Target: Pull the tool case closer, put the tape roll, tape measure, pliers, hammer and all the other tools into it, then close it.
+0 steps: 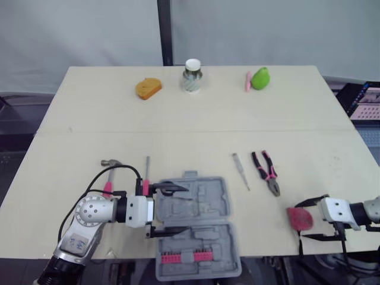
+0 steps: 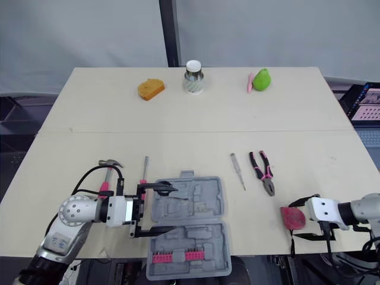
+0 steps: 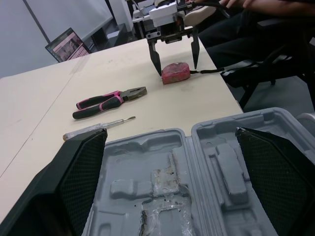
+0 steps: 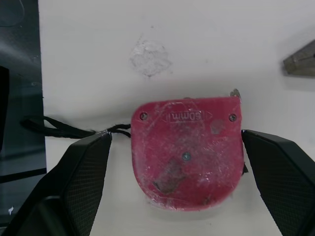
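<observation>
Quick rundown for you: one tool case (image 1: pixel 196 225) lies open at the desk's (image 1: pixel 178 119) near edge, and your left pincer (image 1: pixel 185 209) hangs spread wide over its far half, holding nothing. Left of the case you've got one hammer (image 1: pixel 108 172) and one pink-handled screwdriver (image 1: pixel 146 175). Right of it there's a second, slimmer screwdriver (image 1: pixel 240 171), then one pair of pliers (image 1: pixel 266 172). Further right of the case is the single red tape measure (image 4: pixel 187 152), with your right pincer (image 1: pixel 301 221) open and straddling it. Well beyond the case is a row of four: an orange piece (image 1: pixel 148 88), a cup (image 1: pixel 192 76), a pink stick (image 1: pixel 247 81) and a green lump (image 1: pixel 260 78).
</observation>
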Motion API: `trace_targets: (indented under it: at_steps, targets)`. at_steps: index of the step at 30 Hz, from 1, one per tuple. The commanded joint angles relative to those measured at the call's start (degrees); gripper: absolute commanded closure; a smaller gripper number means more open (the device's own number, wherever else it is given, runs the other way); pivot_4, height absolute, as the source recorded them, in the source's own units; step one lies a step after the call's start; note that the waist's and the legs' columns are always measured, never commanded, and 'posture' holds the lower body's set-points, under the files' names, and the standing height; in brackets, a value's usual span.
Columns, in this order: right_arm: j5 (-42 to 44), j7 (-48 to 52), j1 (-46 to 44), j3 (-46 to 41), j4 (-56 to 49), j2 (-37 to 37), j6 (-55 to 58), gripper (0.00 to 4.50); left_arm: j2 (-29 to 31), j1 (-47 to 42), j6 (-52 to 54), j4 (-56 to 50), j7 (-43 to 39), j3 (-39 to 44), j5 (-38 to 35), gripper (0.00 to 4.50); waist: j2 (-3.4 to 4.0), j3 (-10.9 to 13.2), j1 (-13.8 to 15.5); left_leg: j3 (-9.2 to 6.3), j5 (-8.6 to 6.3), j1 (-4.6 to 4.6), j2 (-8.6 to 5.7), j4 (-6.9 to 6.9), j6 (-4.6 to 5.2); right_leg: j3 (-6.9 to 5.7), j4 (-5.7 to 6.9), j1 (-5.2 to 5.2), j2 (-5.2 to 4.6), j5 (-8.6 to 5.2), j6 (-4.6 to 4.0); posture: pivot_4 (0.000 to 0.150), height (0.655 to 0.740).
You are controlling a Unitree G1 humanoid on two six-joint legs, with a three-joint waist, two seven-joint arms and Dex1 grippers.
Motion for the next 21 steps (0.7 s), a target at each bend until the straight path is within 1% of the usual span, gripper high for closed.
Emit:
trace_targets:
  at_steps: [1, 8, 17, 20, 21]
  targets:
    - [-0.9, -0.96, -0.81, -0.22, 2.18, 0.32, -0.62, 0.06, -0.12, -0.08, -0.94, -1.58, 0.32, -0.39, -0.05, 0.0, 0.0, 0.0, 0.04, -0.01, 0.0, 0.0, 0.0, 0.0, 0.0, 0.0, 0.0, 0.0, 0.0, 0.0, 0.0, 0.15, 0.74]
    - [-3.77, -2.88, -0.84, 0.87, 4.35, 0.88, -0.62, 0.06, 0.09, 0.26, -0.95, -1.97, 0.34, -0.39, 0.03, 0.0, 0.0, 0.0, 0.03, 0.0, 0.0, 0.0, 0.0, 0.0, 0.0, 0.0, -0.01, 0.01, 0.0, 0.0, 0.0, 0.15, 0.74]
    - [-5.94, -5.74, -0.77, 1.55, 6.36, 1.55, -4.48, 0.06, 0.33, -0.06, -0.48, -2.59, 0.56, -0.39, 0.21, 0.0, -0.06, -0.03, 0.04, -0.07, 0.0, 0.09, 0.0, 0.02, 0.0, -0.06, -0.13, 0.2, 0.0, 0.01, 0.01, 0.15, 0.74]
    - [-5.59, -5.69, -0.47, 1.48, 6.3, 1.74, -4.69, 0.81, 0.29, -0.07, -0.37, -2.61, 0.69, -0.39, 0.23, 0.0, -0.17, -0.1, 0.0, -0.11, 0.0, 0.08, 0.01, 0.04, 0.0, -0.09, -0.15, 0.24, 0.01, 0.01, 0.02, 0.15, 0.74]
    - [-5.38, -5.58, -0.41, 1.44, 6.31, 1.78, -4.66, 1.3, 0.27, -0.08, -0.33, -2.61, 0.73, -0.39, 0.22, 0.0, -0.21, -0.11, -0.07, -0.11, 0.0, 0.09, 0.02, 0.04, 0.0, -0.1, -0.16, 0.25, 0.02, 0.01, 0.02, 0.15, 0.74]
